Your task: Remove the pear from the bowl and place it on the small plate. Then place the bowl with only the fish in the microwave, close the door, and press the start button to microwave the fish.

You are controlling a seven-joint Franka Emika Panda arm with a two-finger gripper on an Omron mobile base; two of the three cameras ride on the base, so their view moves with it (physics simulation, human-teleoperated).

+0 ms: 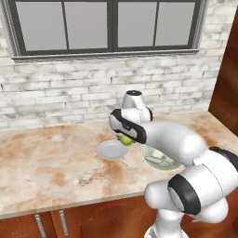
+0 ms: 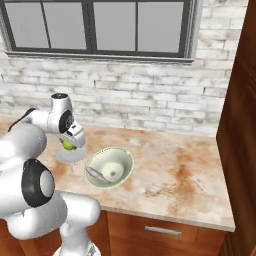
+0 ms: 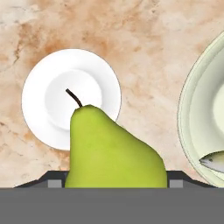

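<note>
My gripper (image 1: 124,138) is shut on the yellow-green pear (image 3: 111,153), which hangs stem-forward above the counter. The pear (image 1: 126,140) hovers at the right edge of the small plate (image 1: 109,150), between it and the bowl (image 1: 148,155). In the hand view the white plate (image 3: 48,87) lies just beyond the pear's stem, and the bowl's rim (image 3: 186,109) curves in at the right. The silvery fish (image 3: 214,161) lies inside the bowl (image 2: 127,159). From the right base view the pear (image 2: 67,145) hangs over the plate (image 2: 70,156), with the fish (image 2: 97,174) beside it. The microwave and its door are out of view.
A marbled brown counter (image 1: 51,162) runs under a white brick wall and a window (image 1: 107,25). A tall brown wooden cabinet side (image 2: 240,125) stands at the right end. Cabinet doors with handles (image 1: 51,223) sit below the counter edge.
</note>
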